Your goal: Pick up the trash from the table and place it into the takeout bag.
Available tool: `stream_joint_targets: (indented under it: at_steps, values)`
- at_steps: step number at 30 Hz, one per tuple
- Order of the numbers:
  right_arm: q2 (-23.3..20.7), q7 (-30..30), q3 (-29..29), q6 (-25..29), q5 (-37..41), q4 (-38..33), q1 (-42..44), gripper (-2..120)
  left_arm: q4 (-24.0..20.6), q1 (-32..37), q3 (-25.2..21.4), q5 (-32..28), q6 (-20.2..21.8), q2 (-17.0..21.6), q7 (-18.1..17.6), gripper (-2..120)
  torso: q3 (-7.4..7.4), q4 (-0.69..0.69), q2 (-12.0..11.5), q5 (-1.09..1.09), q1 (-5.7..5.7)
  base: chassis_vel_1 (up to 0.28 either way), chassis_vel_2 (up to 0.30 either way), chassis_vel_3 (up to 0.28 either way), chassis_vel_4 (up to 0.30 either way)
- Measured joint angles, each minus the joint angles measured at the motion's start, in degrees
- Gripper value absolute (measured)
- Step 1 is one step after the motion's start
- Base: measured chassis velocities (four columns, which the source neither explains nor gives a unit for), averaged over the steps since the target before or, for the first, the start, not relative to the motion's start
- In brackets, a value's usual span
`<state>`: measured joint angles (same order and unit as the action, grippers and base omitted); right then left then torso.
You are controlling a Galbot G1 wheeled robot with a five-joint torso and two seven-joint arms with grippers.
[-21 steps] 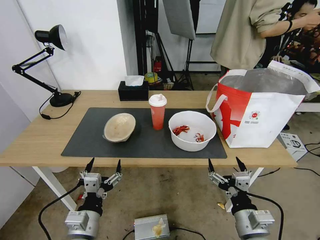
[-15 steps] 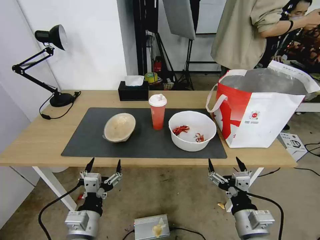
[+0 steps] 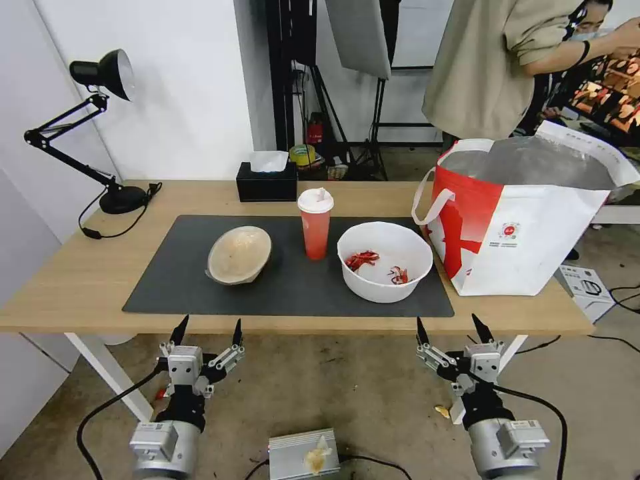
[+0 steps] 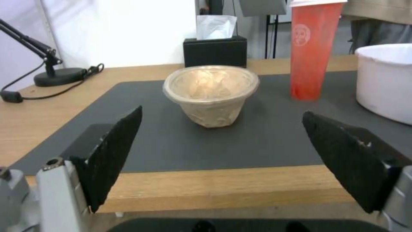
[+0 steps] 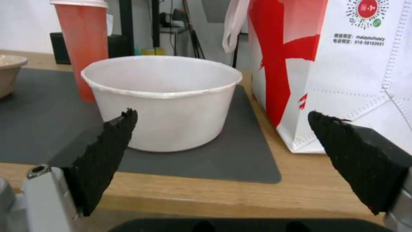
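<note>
On the light-wood tabletop [image 3: 80, 280] lies a dark grey mat [image 3: 293, 287] carrying three pieces of trash in a row. The beige stained bowl [image 3: 239, 255] sits level at the robot's left, the orange-red cup with a white lid [image 3: 315, 224] stands upright in the middle, and the white round bowl with red food scraps [image 3: 385, 261] sits at the right. Just beside that bowl, off the mat's right end, the white-and-red takeout bag [image 3: 527, 220] stands open, its foil lining showing. The left hand [image 3: 207, 329] is held above table height, just in front of the tabletop's near edge, fingers spread wide and empty, facing the beige bowl. The right hand [image 3: 450, 327] is held likewise, wide and empty, facing the white bowl.
</note>
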<state>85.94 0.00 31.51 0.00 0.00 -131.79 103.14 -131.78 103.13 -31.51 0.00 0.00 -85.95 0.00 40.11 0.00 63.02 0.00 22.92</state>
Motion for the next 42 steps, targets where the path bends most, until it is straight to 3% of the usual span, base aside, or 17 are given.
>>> stream_joint_targets:
  at_steps: [8, 10, 11, 13, 14, 16, 20, 23, 33, 42]
  values:
    - [-0.9, 0.3, 0.0, -0.4, 0.3, 0.0, -0.5, 100, -0.4, 0.3, -1.0, -0.9, -0.3, 0.1, -1.1, 100, 0.00, -0.02, 0.0, 0.00, 0.00, 0.000, 0.000, 0.000, 0.000]
    - [-3.8, 1.5, 0.3, -2.1, 1.7, 0.3, -2.5, 100, -1.9, 1.2, -4.5, -3.4, -2.1, 0.5, -5.1, 100, 0.00, -0.02, 0.0, 0.00, 0.00, 0.000, 0.000, 0.000, 0.000]
    - [-3.8, 1.5, 0.3, -2.1, 1.7, 0.3, -2.5, 100, -1.9, 1.2, -4.5, -3.4, -2.1, 0.5, -5.1, 100, 0.00, -0.02, 0.0, 0.00, 0.00, 0.000, 0.000, 0.000, 0.000]
    - [-8.0, 3.3, 0.7, -4.6, 3.6, 0.7, -5.4, 100, -3.8, 2.4, -8.9, -6.7, -4.5, 1.1, -10.2, 100, 0.00, 0.03, 0.0, 0.03, 0.00, 0.000, 0.000, 0.000, 0.000]
    - [-10.1, 4.1, 0.8, -5.8, 4.6, 0.9, -6.8, 100, -4.2, 2.7, -9.6, -7.8, -5.3, 1.2, -10.9, 100, 0.00, 0.02, 0.0, 0.03, 0.00, 0.000, 0.000, 0.000, 0.000]
    - [-12.1, 5.0, 1.1, -7.0, 5.5, 1.1, -8.2, 100, -4.5, 3.1, -9.9, -9.6, -6.8, 1.2, -10.3, 100, 0.00, 0.02, 0.0, 0.00, 0.00, 0.000, 0.000, 0.000, 0.000]
    - [-20.5, 8.3, 1.9, -11.8, 9.1, 1.8, -13.8, 100, -4.7, 3.6, -9.6, -11.2, -9.4, 1.0, -8.1, 100, 0.00, 0.00, 0.0, 0.02, 0.00, 0.000, 0.000, 0.000, 0.000]
    - [-23.0, 7.9, 1.9, -11.9, 9.1, 1.5, -14.5, 99, -4.7, 3.9, -9.0, -10.9, -10.1, 0.9, -7.2, 100, 0.01, 0.01, 0.0, 0.00, 0.01, 0.000, 0.000, 0.000, 0.000]
    - [-25.8, 7.1, 1.3, -11.8, 9.2, 1.1, -15.0, 99, -4.7, 4.4, -6.5, -9.6, -11.2, 0.6, -5.3, 100, 0.00, 0.00, 0.0, 0.01, 0.00, 0.000, 0.000, 0.000, 0.000]
    - [-29.7, 6.3, 0.0, -7.5, 11.9, 0.9, -16.0, 100, -4.2, 4.2, -3.8, -8.6, -12.3, 0.5, -3.6, 100, 0.00, -0.01, 0.0, 0.01, 0.00, 0.000, 0.000, 0.000, 0.000]
